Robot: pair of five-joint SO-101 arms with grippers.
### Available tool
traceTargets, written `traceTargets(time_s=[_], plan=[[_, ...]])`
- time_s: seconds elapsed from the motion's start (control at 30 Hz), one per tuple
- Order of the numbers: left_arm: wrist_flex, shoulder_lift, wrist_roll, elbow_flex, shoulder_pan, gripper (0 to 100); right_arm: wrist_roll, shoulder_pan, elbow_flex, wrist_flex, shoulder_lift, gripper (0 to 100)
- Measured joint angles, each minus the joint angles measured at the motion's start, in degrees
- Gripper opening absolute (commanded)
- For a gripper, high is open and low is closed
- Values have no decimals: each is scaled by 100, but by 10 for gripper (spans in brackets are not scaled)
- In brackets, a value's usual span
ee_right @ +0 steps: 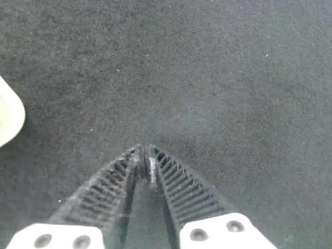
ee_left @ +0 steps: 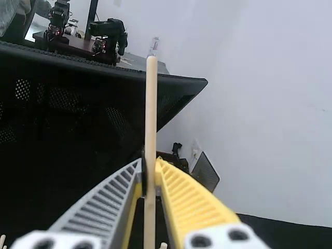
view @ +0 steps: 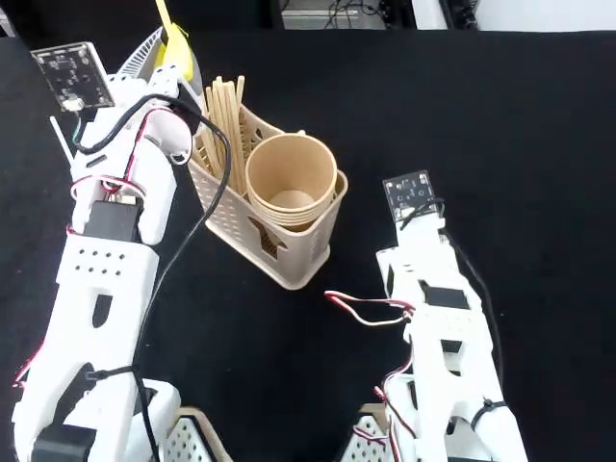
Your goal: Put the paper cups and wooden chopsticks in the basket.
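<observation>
A beige basket stands mid-table on black cloth. Stacked paper cups sit upright in it, with several wooden chopsticks standing in the compartment to their left. My left gripper is raised behind the basket's far left corner. It is shut on one wooden chopstick, which sticks out past the fingertips; in the left wrist view that gripper points at the wall beyond the table. My right gripper is shut with nothing in it, low over bare cloth to the right of the basket, whose corner shows.
The right arm lies along the table's right side, with a loose red and white cable beside it. The left arm stretches up the left side. Open black cloth spreads right of the basket.
</observation>
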Motion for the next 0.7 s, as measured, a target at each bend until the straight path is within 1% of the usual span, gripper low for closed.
traceTargets(time_s=[0.1,0.13,0.23,0.27,0.37,0.47,0.6,0.7], plan=[[26,0,0,0,0,34,0,0,0,0,0,15],[88,0,0,0,0,58,0,0,0,0,0,15],[615,0,18,0,35,180,0,0,0,0,0,15],[905,0,53,0,53,202,0,0,0,0,0,15],[2048,26,308,-352,123,217,0,0,0,0,0,15],[3297,35,369,-1108,123,217,0,0,0,0,0,15],[4756,35,396,-2268,105,217,0,0,0,0,0,15],[5618,44,404,-3077,-211,216,0,0,0,0,0,15]])
